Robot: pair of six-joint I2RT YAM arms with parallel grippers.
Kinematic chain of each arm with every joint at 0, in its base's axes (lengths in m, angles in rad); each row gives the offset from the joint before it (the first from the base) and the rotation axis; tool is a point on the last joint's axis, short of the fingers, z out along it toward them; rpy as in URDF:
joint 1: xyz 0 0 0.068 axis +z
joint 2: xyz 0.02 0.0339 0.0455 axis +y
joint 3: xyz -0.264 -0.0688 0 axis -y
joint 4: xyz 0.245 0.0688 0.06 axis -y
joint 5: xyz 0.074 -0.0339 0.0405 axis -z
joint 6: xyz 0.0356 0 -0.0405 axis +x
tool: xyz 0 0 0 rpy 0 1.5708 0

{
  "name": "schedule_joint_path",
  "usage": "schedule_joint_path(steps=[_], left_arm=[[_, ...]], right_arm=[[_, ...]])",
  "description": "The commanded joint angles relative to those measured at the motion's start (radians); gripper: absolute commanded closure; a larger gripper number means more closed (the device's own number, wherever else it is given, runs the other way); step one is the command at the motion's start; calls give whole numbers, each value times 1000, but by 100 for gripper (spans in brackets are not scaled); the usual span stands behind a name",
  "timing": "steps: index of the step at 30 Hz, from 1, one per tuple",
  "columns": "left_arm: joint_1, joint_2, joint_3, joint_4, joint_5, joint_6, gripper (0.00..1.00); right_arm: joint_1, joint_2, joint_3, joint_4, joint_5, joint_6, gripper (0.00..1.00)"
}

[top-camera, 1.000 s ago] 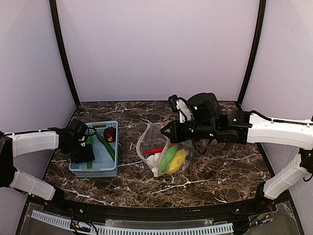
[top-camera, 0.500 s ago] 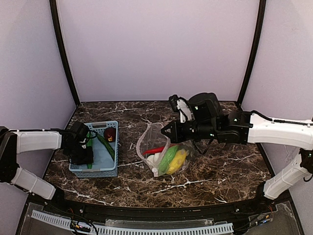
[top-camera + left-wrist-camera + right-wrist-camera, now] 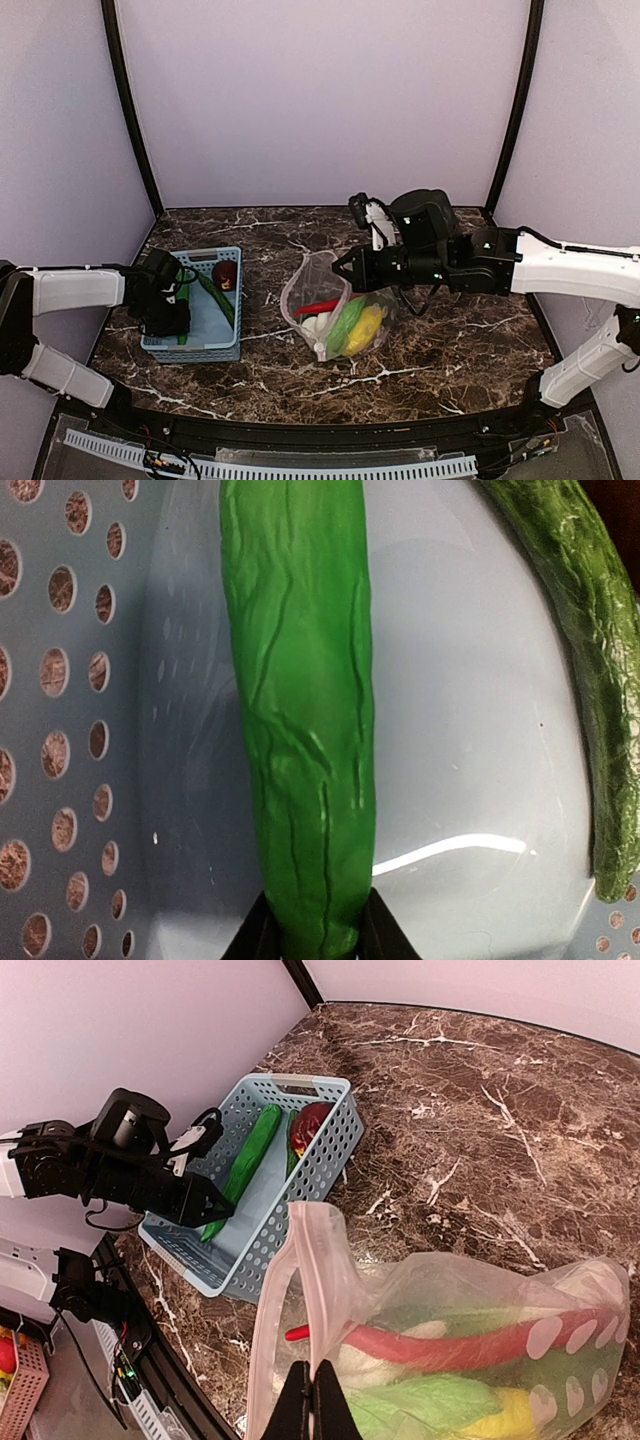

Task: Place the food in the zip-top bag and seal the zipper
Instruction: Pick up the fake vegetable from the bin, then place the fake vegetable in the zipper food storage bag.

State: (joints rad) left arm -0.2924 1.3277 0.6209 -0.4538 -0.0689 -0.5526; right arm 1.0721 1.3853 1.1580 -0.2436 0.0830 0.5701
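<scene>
Evidently the left claw point(image 3: 318, 935) flanks just the end of the green piece point(image 3: 300, 700) lying in the basket point(image 3: 60, 730). Whether it grips yet is unclear, so lifting could let the piece swing or slip. The right claw point(image 3: 310, 1400), clenched on the rim of the bag point(image 3: 330, 1290), could lose the thin film.

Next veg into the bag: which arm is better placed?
Left. Left end effector grips the green long piece in the basket. Right end effector is shut on the zip-top bag at its mouth edge, holding it open, so it's busy.
</scene>
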Motion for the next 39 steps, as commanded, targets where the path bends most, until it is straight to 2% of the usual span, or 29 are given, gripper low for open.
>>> schedule_joint_path(steps=[1,10,13,17,18,22,28,33,39], left_arm=[[6,-59,8,-42,38,16,84],[6,-277,143,-202,177,118,85],[5,-327,202,-292,279,132,87],[-19,-385,229,-320,476,107,88],[-45,-393,233,-318,535,92,88],[-178,-427,262,-300,613,45,90],[-369,-433,279,-199,652,-6,91],[-522,-379,281,-119,660,-4,91],[-598,-317,304,-97,679,16,91]], right_arm=[[-9,-34,-10,16,10,-1,100],[-8,-32,1,12,9,-6,100],[-8,-30,4,11,12,-13,100],[-9,-25,10,9,20,-23,100],[-11,-22,12,9,21,-26,100],[-12,-15,19,14,18,-49,100],[-11,-16,26,18,22,-56,100],[-11,-32,8,16,23,-48,100],[-11,-55,-7,9,24,-50,100]])
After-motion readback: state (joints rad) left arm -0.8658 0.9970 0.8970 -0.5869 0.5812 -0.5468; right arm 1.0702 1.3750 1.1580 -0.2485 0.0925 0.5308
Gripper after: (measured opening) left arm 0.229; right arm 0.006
